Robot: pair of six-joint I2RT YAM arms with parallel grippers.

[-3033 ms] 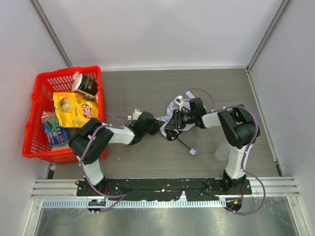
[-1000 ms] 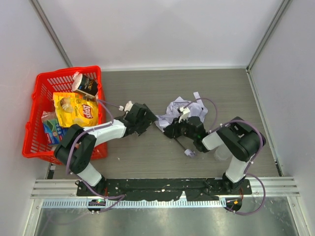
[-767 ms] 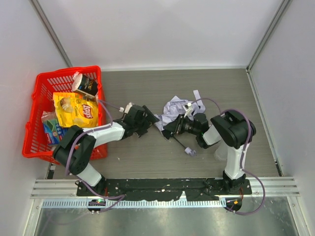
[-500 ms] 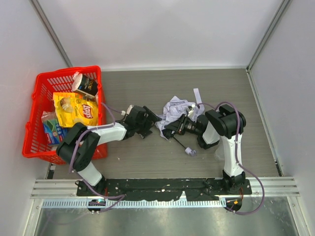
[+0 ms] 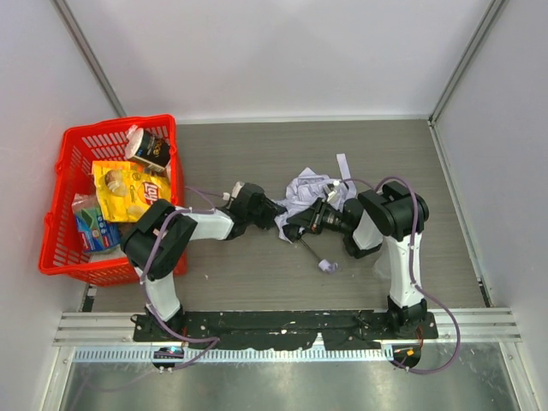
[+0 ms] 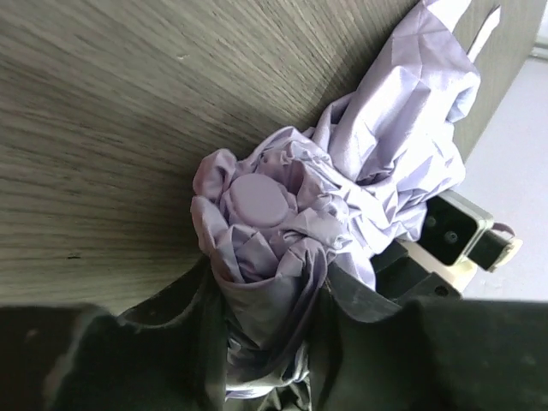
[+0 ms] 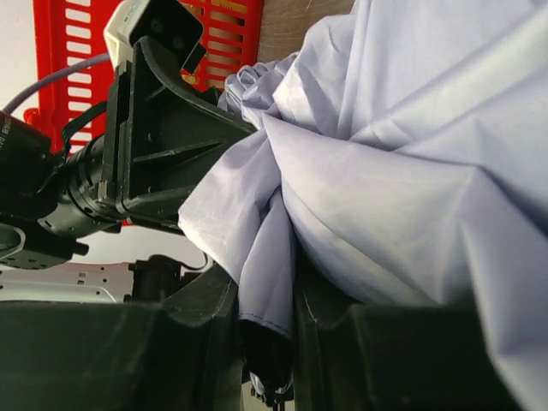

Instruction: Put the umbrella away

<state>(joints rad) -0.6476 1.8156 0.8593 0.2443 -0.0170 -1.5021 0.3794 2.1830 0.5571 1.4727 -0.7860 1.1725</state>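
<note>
Red plastic lattice basket (image 5: 79, 158) is sitting far left. On the grey wood-grain table (image 5: 240, 154), left gripper (image 6: 265, 342) is pinching the crumpled lavender-grey fabric umbrella (image 5: 306, 187) below its round cap. Right gripper (image 7: 267, 330) is clamping a smooth canopy fold.

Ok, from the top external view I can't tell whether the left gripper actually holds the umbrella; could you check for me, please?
Observer: Yes. In the left wrist view the left gripper has its jaws shut on the bunched end of the umbrella, just behind its round cap.
Operator: Thank you. And the right one?
Observer: The right wrist view shows the right gripper pinching a fold of the canopy between its jaws.
Operator: Is the shaft caught in either?
Observer: Neither wrist view shows the shaft; only fabric sits between the jaws.
</note>
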